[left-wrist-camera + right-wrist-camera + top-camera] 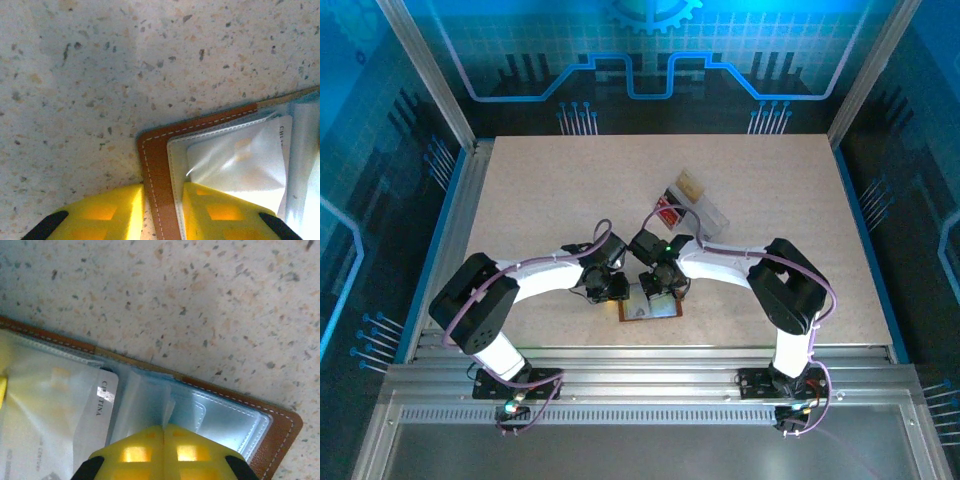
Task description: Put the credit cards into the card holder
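Observation:
The brown card holder (648,311) lies open and flat near the table's front edge, between both arms. My left gripper (617,292) (162,192) is slightly open and straddles the card holder's (155,150) stitched corner edge. One yellow finger (110,210) rests on the table and the other on a clear pocket. My right gripper (663,290) (164,427) is shut on a thin clear pocket leaf (170,407) that stands up from the card holder (280,425). One credit card (102,400) (282,145), pale side up with dark lettering, sits inside a pocket.
A clear plastic tray (705,208) stands just behind the arms at mid-table, with a red card (667,212) and a tan card (690,184) in it. The speckled tabletop (540,200) stretches out on both sides. Metal rails run along the near edge.

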{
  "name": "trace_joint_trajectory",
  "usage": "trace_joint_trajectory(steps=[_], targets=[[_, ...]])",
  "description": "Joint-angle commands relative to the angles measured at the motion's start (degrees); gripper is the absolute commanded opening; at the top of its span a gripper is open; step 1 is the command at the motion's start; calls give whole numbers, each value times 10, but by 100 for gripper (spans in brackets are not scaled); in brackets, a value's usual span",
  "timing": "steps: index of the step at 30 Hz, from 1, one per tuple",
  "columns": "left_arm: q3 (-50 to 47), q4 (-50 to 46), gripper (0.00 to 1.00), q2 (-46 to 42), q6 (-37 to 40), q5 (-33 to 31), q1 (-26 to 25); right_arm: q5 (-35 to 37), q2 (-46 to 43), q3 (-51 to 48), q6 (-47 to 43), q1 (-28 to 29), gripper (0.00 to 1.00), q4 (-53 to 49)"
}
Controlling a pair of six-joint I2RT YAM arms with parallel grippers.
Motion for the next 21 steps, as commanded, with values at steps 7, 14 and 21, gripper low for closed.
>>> trace_joint_trajectory(steps=[7, 14, 21], targets=[[-57, 117, 25, 74, -70, 57, -37, -131, 2, 26, 10, -14, 0, 10], [-71, 147, 26, 78, -96, 66, -42, -198, 5, 8, 46, -35, 11, 59], [-78, 157, 29, 66, -105, 70, -42, -263, -13, -25, 83, -56, 18, 126]])
